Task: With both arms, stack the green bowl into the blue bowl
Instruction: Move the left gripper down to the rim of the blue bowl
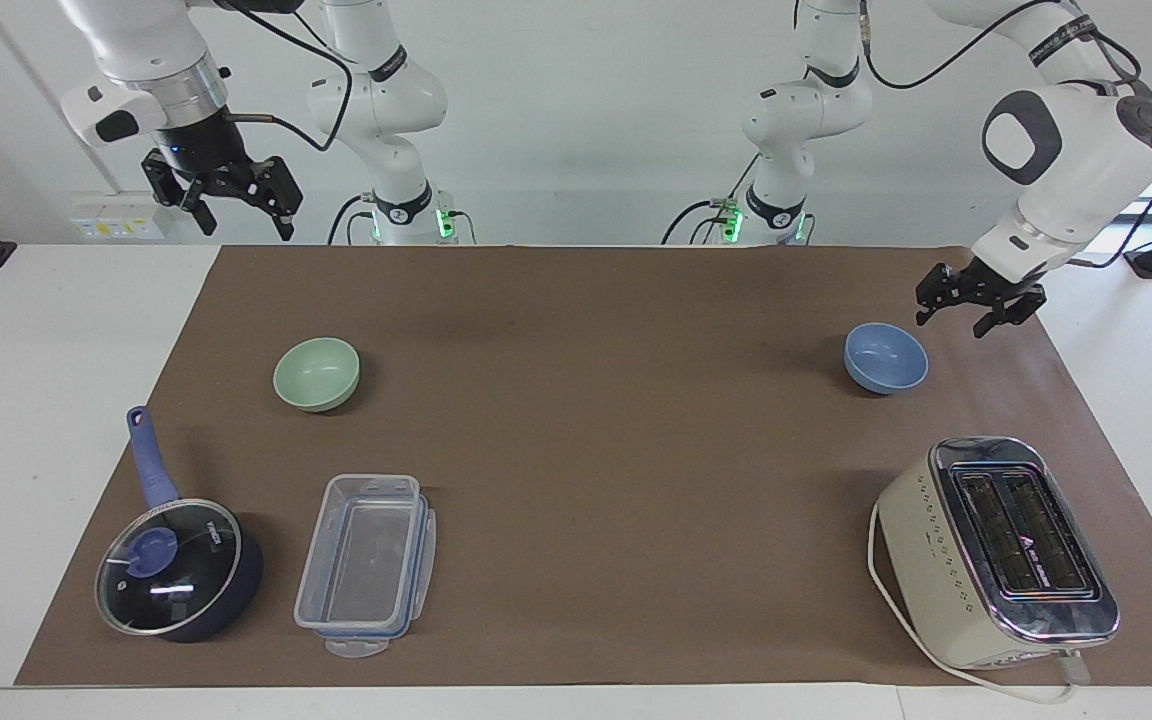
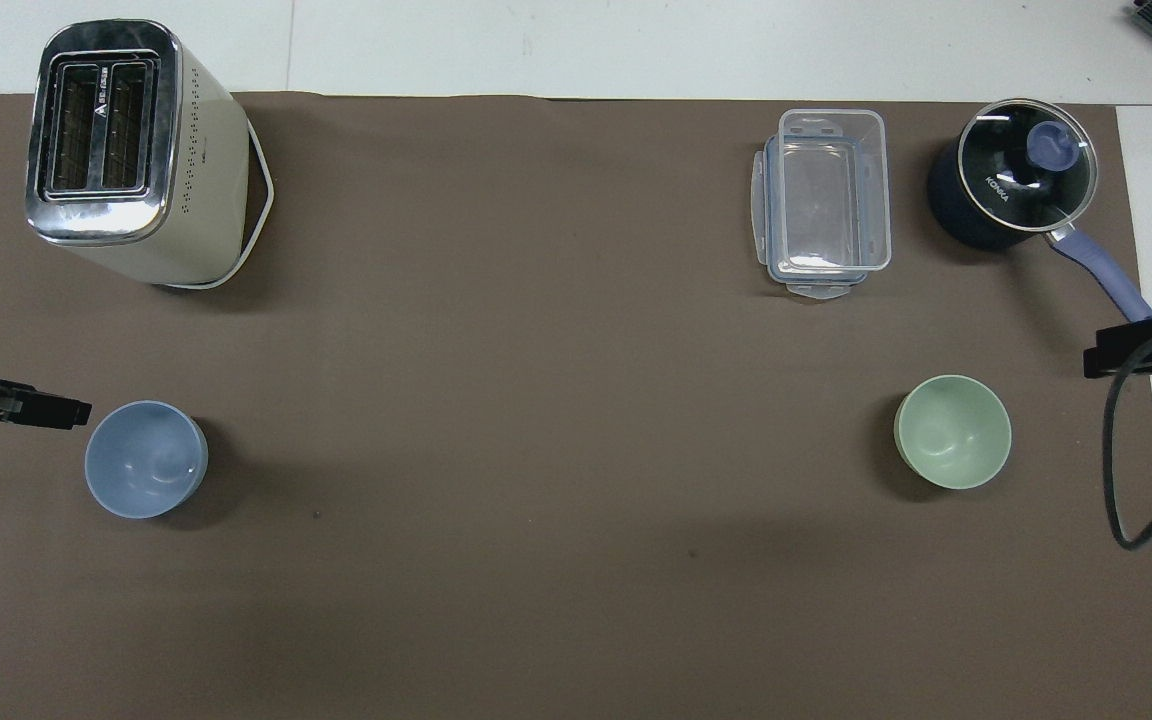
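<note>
Green bowl (image 1: 316,373) sits upright and empty on the brown mat (image 1: 576,450) covering the bench (image 1: 56,400). Read the bench as a dial from above, with twelve pointing away from the robots. On it, this bowl lies at about three o'clock of the mat's centre, toward the right arm's end.

It looks like a light, stiff, matte bowl, probably plastic, so it should not be fragile. The curved wall would likely slide out of a pinch across its width. The sound hold is on the rim, one finger inside and one outside, at the edge nearest the arm. It should be kept level so that it drops squarely into its partner.

Blue bowl (image 1: 885,358), about the same size, stands upright at nine o'clock, well apart from the green one. A clear lidded container (image 1: 366,560) lies at eleven o'clock of the green bowl, and a dark saucepan (image 1: 181,570) at about one. The toaster (image 1: 996,550) stands at twelve of the blue bowl.

Left arm (image 1: 1066,150) has its jaws well above the blue bowl's rim and off to its side at about nine to ten o'clock, spread open, holding nothing and not touching it. Right arm (image 1: 151,60) waits with its jaws raised over the mat's edge at two o'clock of the green bowl, also open and empty.
</note>
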{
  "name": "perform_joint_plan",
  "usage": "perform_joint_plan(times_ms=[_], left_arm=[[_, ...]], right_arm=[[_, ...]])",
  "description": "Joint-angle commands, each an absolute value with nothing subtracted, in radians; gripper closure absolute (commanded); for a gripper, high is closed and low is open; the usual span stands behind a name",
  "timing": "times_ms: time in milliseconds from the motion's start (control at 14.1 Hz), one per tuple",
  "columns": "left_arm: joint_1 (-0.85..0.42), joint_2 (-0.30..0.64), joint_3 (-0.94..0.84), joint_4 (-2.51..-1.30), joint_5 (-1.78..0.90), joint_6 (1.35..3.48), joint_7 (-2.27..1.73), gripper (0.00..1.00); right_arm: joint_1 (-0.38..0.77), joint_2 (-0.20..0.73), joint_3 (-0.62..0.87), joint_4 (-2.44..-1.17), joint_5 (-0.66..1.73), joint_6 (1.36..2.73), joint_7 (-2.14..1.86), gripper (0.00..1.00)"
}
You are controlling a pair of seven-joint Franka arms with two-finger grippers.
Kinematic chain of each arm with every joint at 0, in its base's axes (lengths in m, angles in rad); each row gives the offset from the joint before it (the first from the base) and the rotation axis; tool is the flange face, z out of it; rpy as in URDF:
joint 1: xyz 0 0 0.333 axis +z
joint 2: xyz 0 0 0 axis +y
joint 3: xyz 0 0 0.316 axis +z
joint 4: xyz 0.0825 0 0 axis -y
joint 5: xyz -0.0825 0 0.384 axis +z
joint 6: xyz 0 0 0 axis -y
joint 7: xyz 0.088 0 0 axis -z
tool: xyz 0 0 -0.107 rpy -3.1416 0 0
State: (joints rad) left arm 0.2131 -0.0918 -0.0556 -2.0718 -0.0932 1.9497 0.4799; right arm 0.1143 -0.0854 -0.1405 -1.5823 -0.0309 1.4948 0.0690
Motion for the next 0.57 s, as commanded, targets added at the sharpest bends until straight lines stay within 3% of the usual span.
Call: perform_joint_plan(times_ms=[0,497], left_arm=[[0.267,-0.075,-0.064,-2.19,-0.161,2.086,0.584,0.18],[0.336,0.005,-0.064,-2.282,-0.235,2.262,0.676,0.33]], right_arm=[[0.106,-0.086,-0.14,-1.578,-0.015,1.491,0.043,0.0],[0.106,-0.086,-0.14,-1.578,-0.015,1.491,0.043,0.0]])
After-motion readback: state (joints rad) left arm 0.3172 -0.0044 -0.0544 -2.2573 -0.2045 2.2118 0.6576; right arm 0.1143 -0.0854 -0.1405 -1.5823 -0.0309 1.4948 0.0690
